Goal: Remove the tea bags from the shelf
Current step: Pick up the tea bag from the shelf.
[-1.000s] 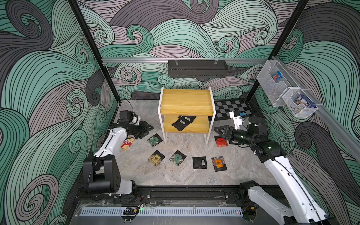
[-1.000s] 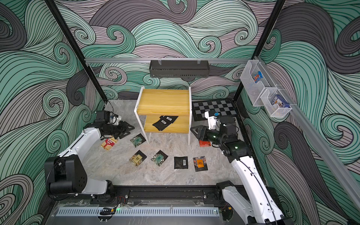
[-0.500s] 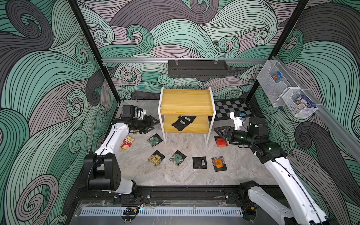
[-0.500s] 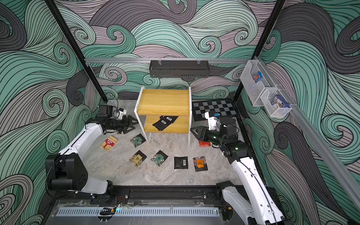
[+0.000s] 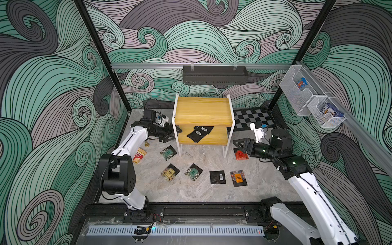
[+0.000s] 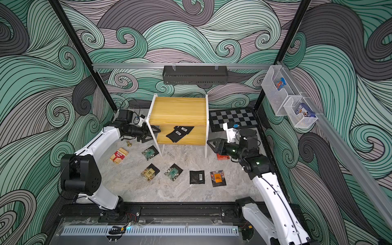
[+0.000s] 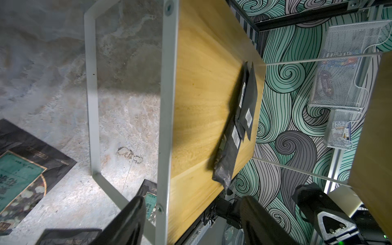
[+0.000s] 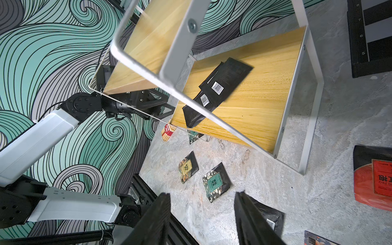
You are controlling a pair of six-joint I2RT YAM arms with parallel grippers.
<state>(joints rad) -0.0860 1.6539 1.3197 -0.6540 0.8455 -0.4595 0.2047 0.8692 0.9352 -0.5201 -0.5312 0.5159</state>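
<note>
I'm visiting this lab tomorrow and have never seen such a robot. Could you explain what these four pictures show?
You are seeing two white-and-black robot arms at a table, each ending in a two-finger claw: the left gripper and the right gripper. Two pictures come from a camera pair high above, looking down on everything. The other two come from a small camera on each arm's wrist, looking past its fingers. In the middle stands the shelf with yellow boards. A few black tea bags lie overlapping on its lower board. Six more sachets lie loose on the table, as does a striped box. Both grippers are open and hold nothing.
</note>
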